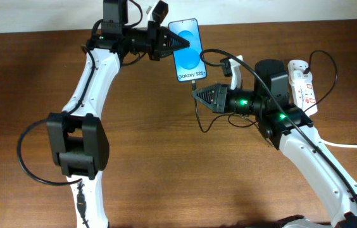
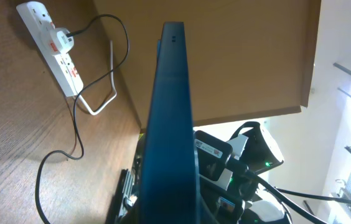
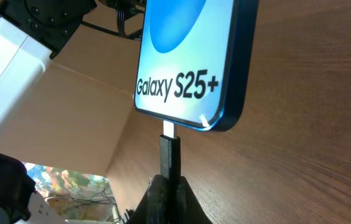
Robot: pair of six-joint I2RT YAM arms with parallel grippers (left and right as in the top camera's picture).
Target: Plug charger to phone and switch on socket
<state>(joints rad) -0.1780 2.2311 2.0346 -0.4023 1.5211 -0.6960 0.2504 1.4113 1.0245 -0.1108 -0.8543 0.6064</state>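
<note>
Nearest the right wrist camera, the right gripper (image 3: 168, 183) is seen with its fingers pressed onto the black plug of the charger (image 3: 169, 152). The plug's metal tip is set against the lower edge of the phone (image 3: 188, 56), just under the black words "Galaxy S25+"; how deep it sits cannot be told. The phone is held up off the desk (image 1: 166, 177) at the far middle, pinched at its left side by the fingers of the left gripper (image 1: 182, 43). The socket (image 1: 304, 82) is laid at the far right, with the charger's thin black cable led from it.
</note>
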